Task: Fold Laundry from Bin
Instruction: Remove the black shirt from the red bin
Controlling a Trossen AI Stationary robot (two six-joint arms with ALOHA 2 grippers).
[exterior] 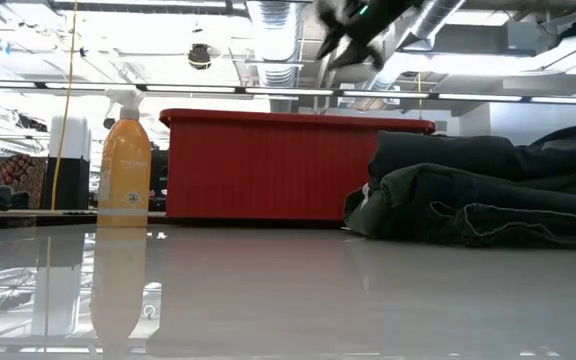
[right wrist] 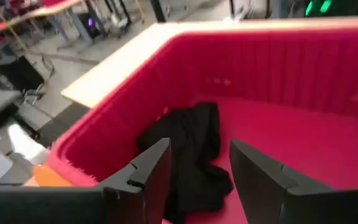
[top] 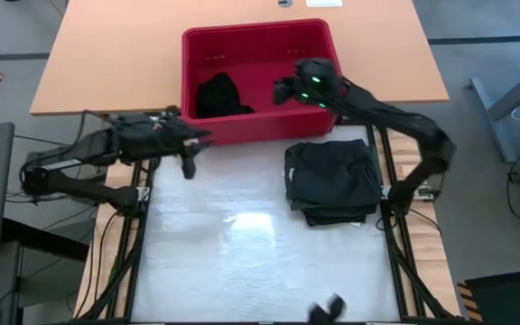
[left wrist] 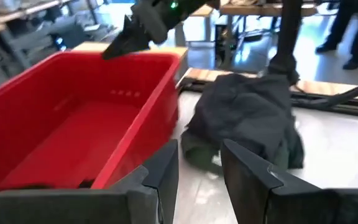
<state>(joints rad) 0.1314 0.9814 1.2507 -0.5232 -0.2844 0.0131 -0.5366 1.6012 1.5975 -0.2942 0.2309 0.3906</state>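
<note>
One black garment (right wrist: 188, 158) in the red bin (top: 197, 50), off to the left of and below the right tool's (right wrist: 197, 180) empty, parted fingers.

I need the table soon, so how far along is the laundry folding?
Done: a stack of folded dark garments sits on the table's right side. In hand: nothing is gripped; the right hand hangs open above the red bin, facing the one black garment in it. The left hand waits open, empty, just outside the bin's near wall. Left: lifting that garment out, folding it, stacking it.
</note>
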